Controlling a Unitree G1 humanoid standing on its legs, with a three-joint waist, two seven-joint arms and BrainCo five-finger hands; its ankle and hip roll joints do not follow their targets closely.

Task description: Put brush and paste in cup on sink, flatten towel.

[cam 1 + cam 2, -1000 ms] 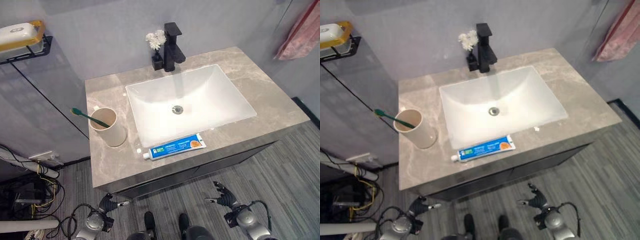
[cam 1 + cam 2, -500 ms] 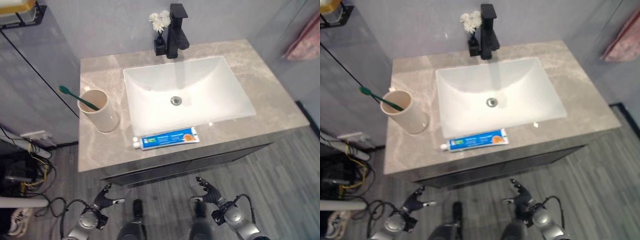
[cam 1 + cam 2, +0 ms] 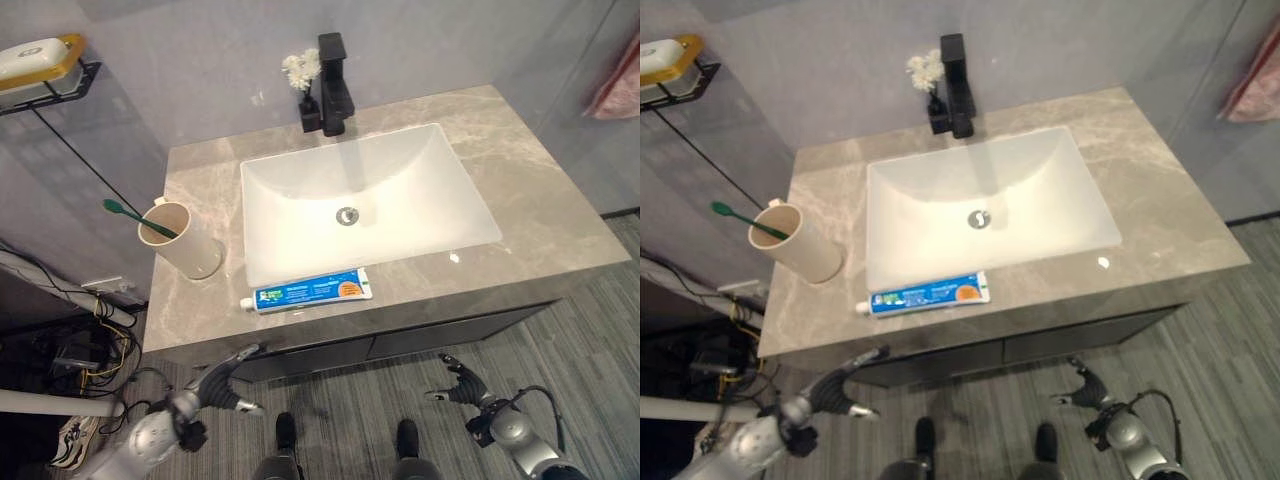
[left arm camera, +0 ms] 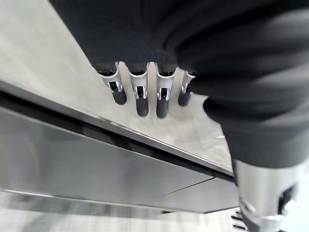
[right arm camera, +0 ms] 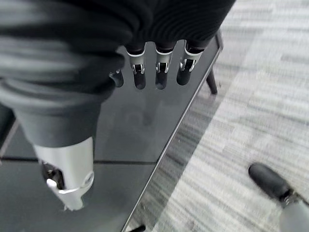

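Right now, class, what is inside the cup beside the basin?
A green toothbrush stands slanted in the cup, its head sticking out over the rim. The cup's wall hides its lower end and the cup's bottom. The paste lies outside, on the counter's front edge.

Counter front edge [image 3: 420, 305] open; cup [image 3: 185, 238] left.

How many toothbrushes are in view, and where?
1. A green toothbrush stands tilted in the cream cup on the counter left of the sink, its head past the rim. The toothpaste tube lies before the sink. None appear hidden.
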